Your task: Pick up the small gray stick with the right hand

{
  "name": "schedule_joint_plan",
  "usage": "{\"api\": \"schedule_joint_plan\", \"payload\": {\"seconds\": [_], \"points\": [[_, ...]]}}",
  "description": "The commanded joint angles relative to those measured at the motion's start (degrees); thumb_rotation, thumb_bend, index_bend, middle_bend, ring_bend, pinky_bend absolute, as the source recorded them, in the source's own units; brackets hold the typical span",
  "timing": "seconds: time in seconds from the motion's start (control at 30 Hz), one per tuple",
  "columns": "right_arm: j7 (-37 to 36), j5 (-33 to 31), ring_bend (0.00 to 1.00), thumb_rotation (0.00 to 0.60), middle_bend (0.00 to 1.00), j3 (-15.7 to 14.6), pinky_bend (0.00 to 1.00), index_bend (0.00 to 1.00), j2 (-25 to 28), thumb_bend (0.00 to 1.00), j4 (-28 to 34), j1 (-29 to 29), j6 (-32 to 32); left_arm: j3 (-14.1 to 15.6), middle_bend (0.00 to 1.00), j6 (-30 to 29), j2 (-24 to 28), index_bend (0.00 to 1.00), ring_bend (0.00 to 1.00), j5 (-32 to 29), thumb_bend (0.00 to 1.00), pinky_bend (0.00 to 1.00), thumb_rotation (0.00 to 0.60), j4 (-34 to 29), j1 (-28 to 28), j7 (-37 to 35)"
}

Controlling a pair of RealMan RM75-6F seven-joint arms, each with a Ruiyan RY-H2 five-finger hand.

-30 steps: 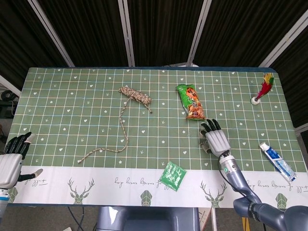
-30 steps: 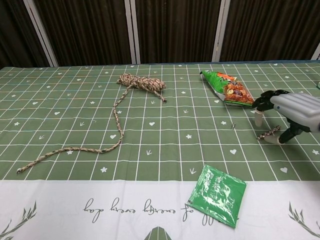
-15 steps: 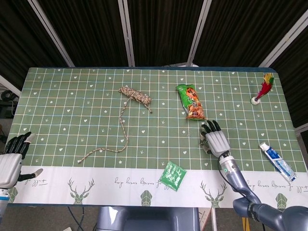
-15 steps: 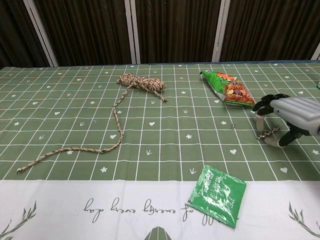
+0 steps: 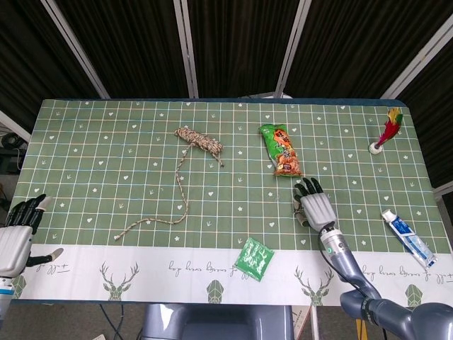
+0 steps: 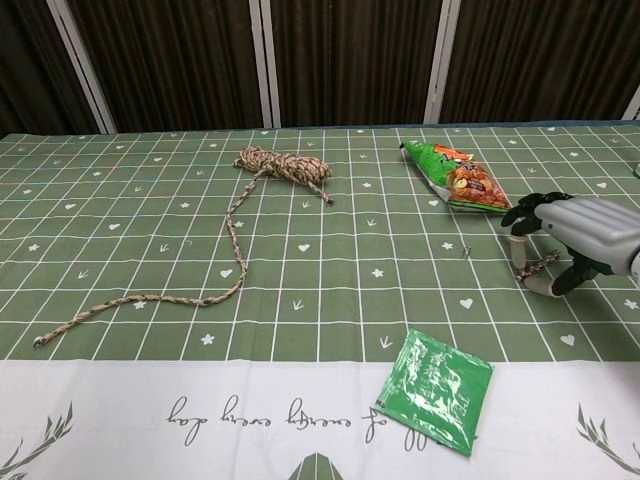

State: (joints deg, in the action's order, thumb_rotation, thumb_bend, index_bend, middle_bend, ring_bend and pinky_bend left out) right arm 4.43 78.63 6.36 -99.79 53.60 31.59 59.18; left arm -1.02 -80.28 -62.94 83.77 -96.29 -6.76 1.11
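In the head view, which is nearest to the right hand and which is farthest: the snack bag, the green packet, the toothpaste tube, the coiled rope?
From the right hand:
1. Snack bag, just beyond the fingertips.
2. Green packet, toward the table's near edge, on the left-arm side; toothpaste tube, on the outer side. Too close to call.
3. Coiled rope, far across the table.

A table point(image 5: 85, 127) covered in a green checked cloth carries a coiled rope point(image 5: 199, 139) with a long loose tail trailing toward the near edge. Right of the rope lies a snack bag point(image 5: 282, 150), and well beyond it a shuttlecock point(image 5: 386, 132). Nearer than the rope lie a green packet point(image 5: 254, 258), a small gray stick point(image 6: 538, 265) and a toothpaste tube point(image 5: 409, 237).
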Motion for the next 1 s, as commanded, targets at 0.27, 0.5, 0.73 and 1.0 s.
{"api": "schedule_joint_plan", "payload": {"seconds": [0.27, 0.5, 0.73, 1.0], "points": [[0.14, -0.15, 0.0, 0.6, 0.16, 0.17, 0.0, 0.52, -0.34, 0.26, -0.18, 0.05, -0.24, -0.04, 0.0, 0.09, 0.05, 0.0, 0.0, -0.15, 0.08, 0.0, 0.6, -0.14, 0.0, -0.09], [0.42, -0.09, 0.0, 0.6, 0.16, 0.09, 0.0, 0.55, -0.72, 0.31, 0.27, -0.06, -0.14, -0.05, 0.0, 0.28, 0.17, 0.0, 0.0, -0.35, 0.08, 0.0, 0.6, -0.34, -0.02, -0.21], [0.48, -0.23, 0.0, 0.6, 0.16, 0.4, 0.0, 0.57, -0.81, 0.34, 0.84, -0.11, 0.15, -0.05, 0.0, 0.42, 0.27, 0.0, 0.0, -0.4, 0.08, 0.0, 0.6, -0.41, -0.06, -0.35], [0.44, -3.73, 0.0, 0.6, 0.16, 3.59, 0.0, 0.58, 0.58, 0.34, 5.6, -0.25, 0.13, -0.04, 0.0, 0.54, 0.34, 0.0, 0.0, -0.5, 0.08, 0.0, 0.6, -0.51, -0.07, -0.49]]}}
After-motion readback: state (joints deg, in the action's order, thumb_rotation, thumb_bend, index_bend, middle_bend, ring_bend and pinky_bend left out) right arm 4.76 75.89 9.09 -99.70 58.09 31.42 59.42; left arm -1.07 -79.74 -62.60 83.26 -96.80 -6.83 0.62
